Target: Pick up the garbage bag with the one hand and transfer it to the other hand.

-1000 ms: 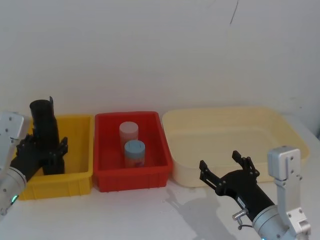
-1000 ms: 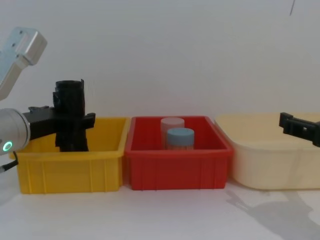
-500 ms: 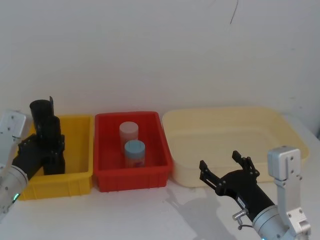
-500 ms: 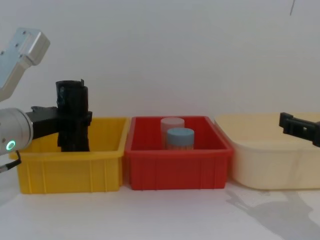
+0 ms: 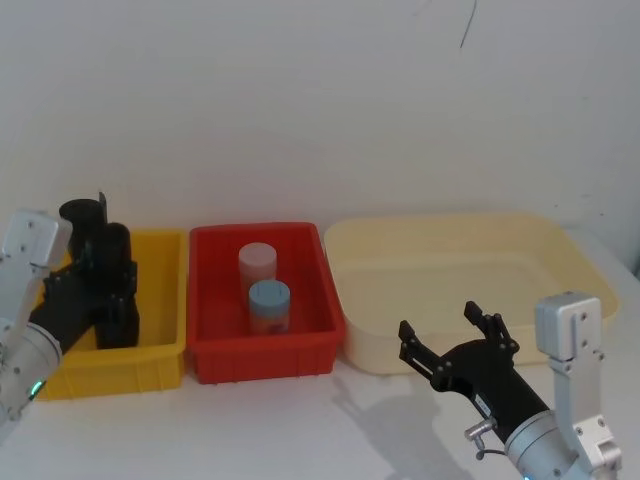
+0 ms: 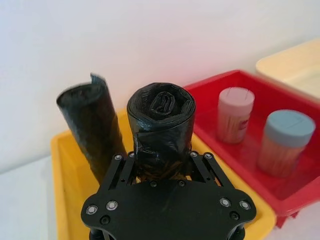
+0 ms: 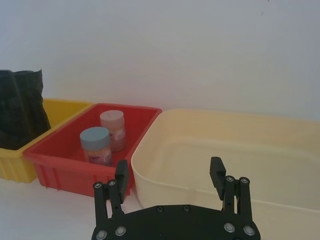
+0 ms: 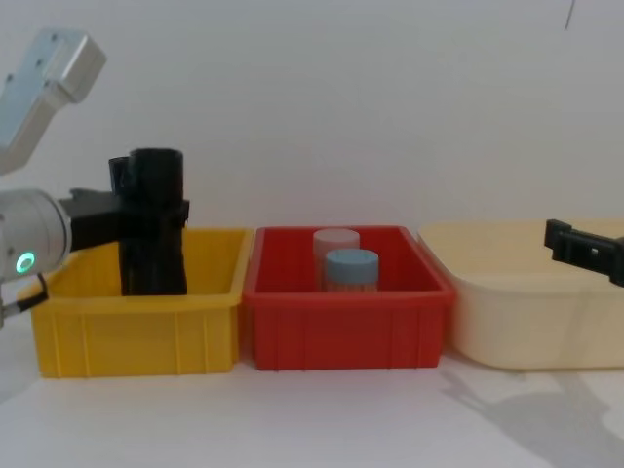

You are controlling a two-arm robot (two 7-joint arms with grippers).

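Garbage bag [image 6: 161,115] lifted slightly higher than before, left hand [image 6: 161,165] gripping

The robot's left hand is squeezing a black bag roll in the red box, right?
Not quite. The left gripper is shut on the garbage bag in the yellow bin, not the red bin, as the head view shows. The right gripper hangs open before the cream tub.

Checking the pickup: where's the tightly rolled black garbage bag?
Head view, far left: garbage bag in the yellow bin, held by the left claw, beside a looser roll.
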